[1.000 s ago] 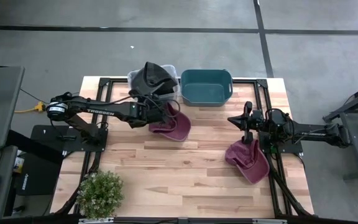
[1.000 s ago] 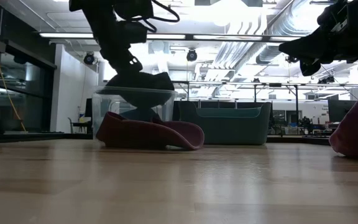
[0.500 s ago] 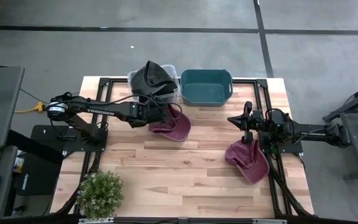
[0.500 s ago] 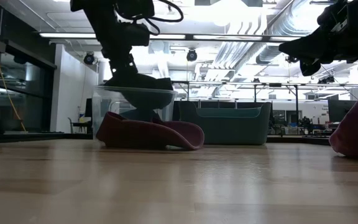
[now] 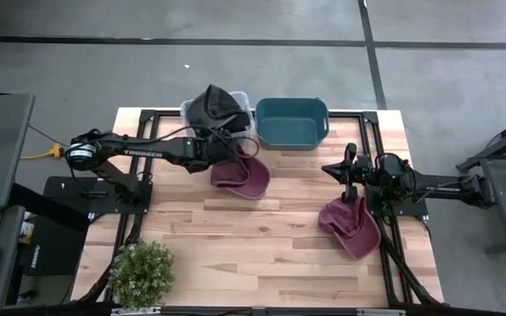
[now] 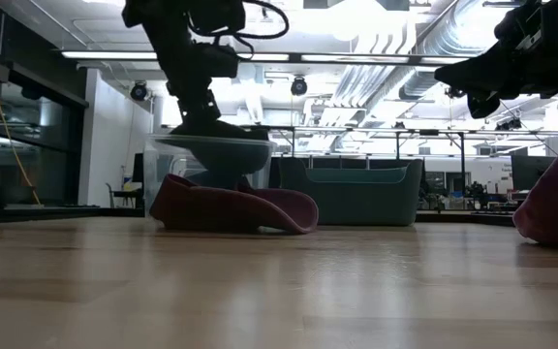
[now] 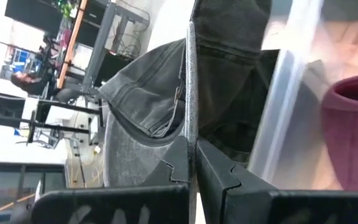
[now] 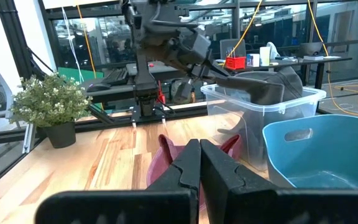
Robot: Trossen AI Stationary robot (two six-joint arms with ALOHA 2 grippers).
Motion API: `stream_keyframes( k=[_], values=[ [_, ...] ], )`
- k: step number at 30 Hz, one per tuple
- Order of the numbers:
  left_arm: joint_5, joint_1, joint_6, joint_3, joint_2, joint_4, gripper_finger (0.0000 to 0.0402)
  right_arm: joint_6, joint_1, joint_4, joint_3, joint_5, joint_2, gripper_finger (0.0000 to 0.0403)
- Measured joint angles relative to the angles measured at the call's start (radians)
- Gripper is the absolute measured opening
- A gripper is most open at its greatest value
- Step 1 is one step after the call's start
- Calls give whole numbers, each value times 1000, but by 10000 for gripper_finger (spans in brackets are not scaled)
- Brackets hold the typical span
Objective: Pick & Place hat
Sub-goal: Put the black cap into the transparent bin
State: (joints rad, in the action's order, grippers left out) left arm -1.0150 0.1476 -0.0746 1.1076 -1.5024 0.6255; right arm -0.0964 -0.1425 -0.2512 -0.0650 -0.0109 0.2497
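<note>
A dark grey hat (image 5: 216, 110) hangs at the rim of a clear plastic bin (image 5: 245, 96) at the table's far edge; it also shows in the low view (image 6: 216, 136). My left gripper (image 7: 192, 146) is shut on it, reaching in from the table's left (image 5: 221, 140). A maroon hat (image 5: 241, 177) lies on the table just in front of the bin. A second maroon hat (image 5: 351, 226) lies on the right side. My right gripper (image 8: 199, 163) is shut, high above the table (image 6: 473, 92) and near that second hat, touching nothing. My left gripper pinches the grey hat's thin brim edge (image 7: 189, 121) between its two fingers. The fingers come slanting from the table's left and near side. The hat is lifted off the table, its crown (image 7: 151, 93) over the clear bin's opening; whether it rests on the rim I cannot tell.
A teal bin (image 5: 291, 121) stands to the right of the clear bin at the far edge. A potted plant (image 5: 141, 272) stands at the near left corner. Bare wood lies across the table's middle and near side (image 5: 262, 254).
My left gripper has carried the grey hat a little toward the far edge, farther over the clear bin, still shut on the brim. The maroon hats and my right arm have kept still.
</note>
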Motion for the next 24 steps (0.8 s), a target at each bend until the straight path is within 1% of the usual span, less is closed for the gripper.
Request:
stream_keyframes(
  k=[4, 7, 9, 17, 20, 24],
  values=[
    [22, 39, 0, 0, 0, -1, 0, 0, 0, 0, 0, 0, 0, 1],
    [87, 58, 5, 0, 0, 0, 0, 0, 0, 0, 0, 0, 0, 1],
    [108, 58, 16, 0, 0, 0, 0, 0, 0, 0, 0, 0, 0, 1],
    [112, 55, 19, 0, 0, -3, 4, 0, 0, 0, 0, 0, 0, 1],
    [110, 55, 26, 0, 0, -3, 25, 0, 0, 0, 0, 0, 0, 1],
    [91, 55, 53, 0, 3, -4, 77, 0, 0, 0, 0, 0, 0, 1]
  ],
)
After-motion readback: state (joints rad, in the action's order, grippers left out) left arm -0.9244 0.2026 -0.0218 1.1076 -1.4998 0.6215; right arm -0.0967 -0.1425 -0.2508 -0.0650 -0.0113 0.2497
